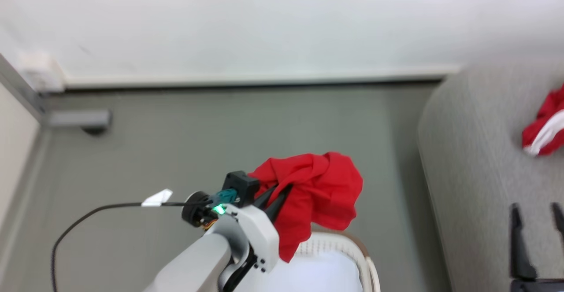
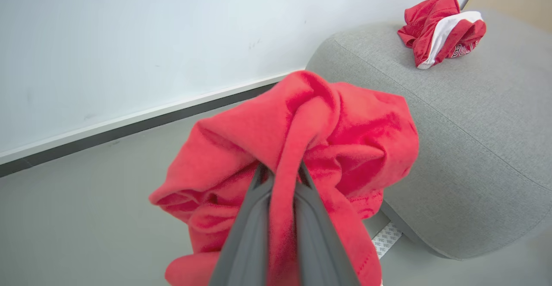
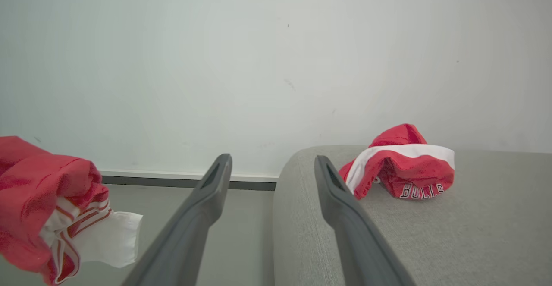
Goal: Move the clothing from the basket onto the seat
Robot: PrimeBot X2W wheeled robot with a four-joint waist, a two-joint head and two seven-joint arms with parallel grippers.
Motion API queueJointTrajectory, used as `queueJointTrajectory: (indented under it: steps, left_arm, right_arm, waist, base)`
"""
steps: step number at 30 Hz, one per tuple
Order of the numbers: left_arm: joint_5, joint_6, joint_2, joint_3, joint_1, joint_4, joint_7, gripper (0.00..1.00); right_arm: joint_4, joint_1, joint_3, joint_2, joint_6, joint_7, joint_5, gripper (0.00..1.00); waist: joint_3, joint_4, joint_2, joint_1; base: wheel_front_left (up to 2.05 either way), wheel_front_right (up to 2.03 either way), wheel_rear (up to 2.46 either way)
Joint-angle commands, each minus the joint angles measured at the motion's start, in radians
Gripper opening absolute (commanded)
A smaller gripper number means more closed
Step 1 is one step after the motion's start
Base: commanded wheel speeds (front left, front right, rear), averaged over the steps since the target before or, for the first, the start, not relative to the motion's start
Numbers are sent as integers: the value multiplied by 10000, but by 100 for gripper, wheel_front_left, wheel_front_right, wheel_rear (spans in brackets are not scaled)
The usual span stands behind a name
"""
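Step in hand: carry phase; left gripper (image 1: 274, 200) clenched on the held garment (image 1: 324, 184), a bunched red piece pinched between the two fingers, hanging free just above the basket (image 1: 362, 247) rim and over the grey floor (image 1: 220, 129), not touching the seat (image 1: 476, 160); some white striped trim on it shows in the right wrist view; right gripper (image 1: 535, 221) released, fingers spread with nothing between them, hovering at the seat's near edge; the striped garment (image 2: 440, 27), red with a white band and BULLS lettering, lies crumpled on the seat cushion, well apart from the held one; judgement: one piece delivered, one in transit, so the task looks well along; next move calls for swinging the left arm toward the robot's right until the bundle is past the rounded edge and over the cushion, then lowering and letting go; loose cloth may cling to a finger, so pull clear after; count: garments two (one held, one on seat); basket one, mostly cut off by the frame, cannot tell if more lies inside; seat one; grippers two.
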Motion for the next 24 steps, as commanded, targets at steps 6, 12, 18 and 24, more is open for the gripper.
queueJointTrajectory:
  steps: [6, 12, 18, 24]
  left_arm:
    - [-241, 782, 1149, 149, 956, -2990, 1032, 0]
    - [-287, 1535, 2036, 204, 1457, -5715, 2098, 0]
    - [-180, 1801, 2549, 9, 1687, -7276, 2881, 0]
    - [-107, 1717, 2553, -343, 1599, -7867, 3348, 0]
  right_arm:
    - [-454, 251, 1152, -868, -22, 177, 297, 100]
    - [-1356, -380, 2924, -1991, -22, 924, 902, 100]
    - [-2231, -1655, 5679, -3487, -22, 2166, 1697, 100]
    - [-2374, -3177, 8208, -4511, -22, 3151, 2425, 100]
  waist:
    - [-2048, 539, 0, 5]
    - [-2182, 543, 0, 5]
    - [-2171, 515, 0, 5]
    - [-2124, 616, 0, 5]
  base:
    - [0, 0, 0]
    - [0, 0, 0]
    - [0, 0, 0]
    - [0, 0, 0]
